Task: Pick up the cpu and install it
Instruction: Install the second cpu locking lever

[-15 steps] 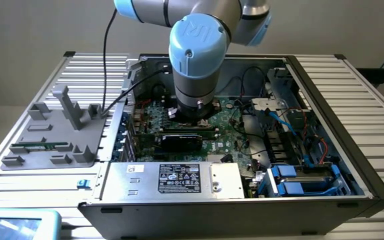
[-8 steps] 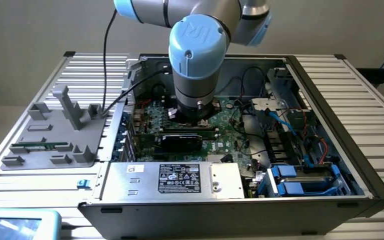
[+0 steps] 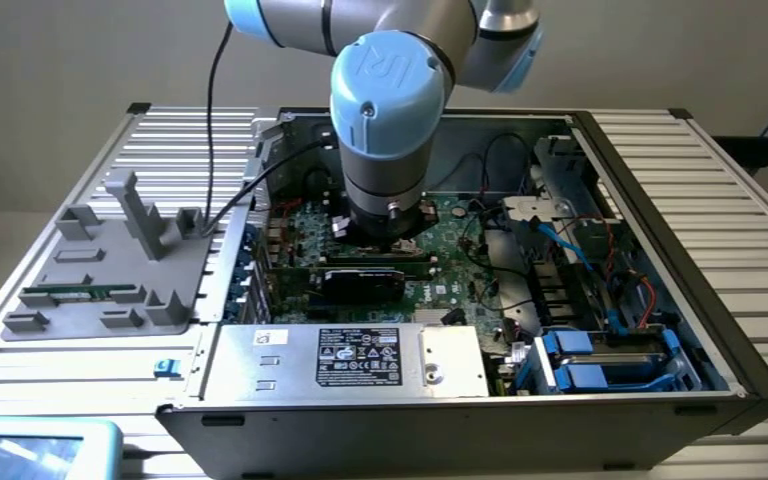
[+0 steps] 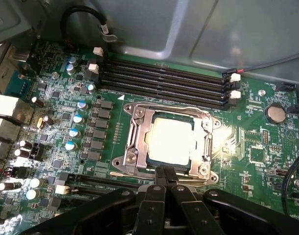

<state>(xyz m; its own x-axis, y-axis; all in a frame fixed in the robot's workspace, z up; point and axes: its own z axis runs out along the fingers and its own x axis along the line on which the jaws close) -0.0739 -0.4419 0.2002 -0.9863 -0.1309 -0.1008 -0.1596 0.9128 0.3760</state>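
Exterior view first: the arm (image 3: 384,110) hangs straight down into the open PC case (image 3: 651,330), its blue end cap stamped "UR". The gripper (image 3: 381,232) sits low over the green motherboard (image 3: 458,270), around the middle of the case. At 6 o'clock from it there's a black expansion card (image 3: 373,280), and past that the silver power supply (image 3: 344,358) with a black label too small for me to read. Out at 9 o'clock, outside the case, a grey parts tray (image 3: 104,270) holds a long green memory stick (image 3: 80,293). Blue drive caddies (image 3: 604,365) are at 4 o'clock.

Wrist view: the cpu (image 4: 171,142) is lying flat inside the metal-framed socket (image 4: 134,139), shiny top washed out by glare so no markings come through. The gripper (image 4: 165,177) has its black fingers pinched together right at the socket's near edge, holding nothing as far as I can see. Four black RAM slots (image 4: 164,81) run just beyond the socket, and a coin cell (image 4: 275,113) sits off at 2 o'clock from the chip.
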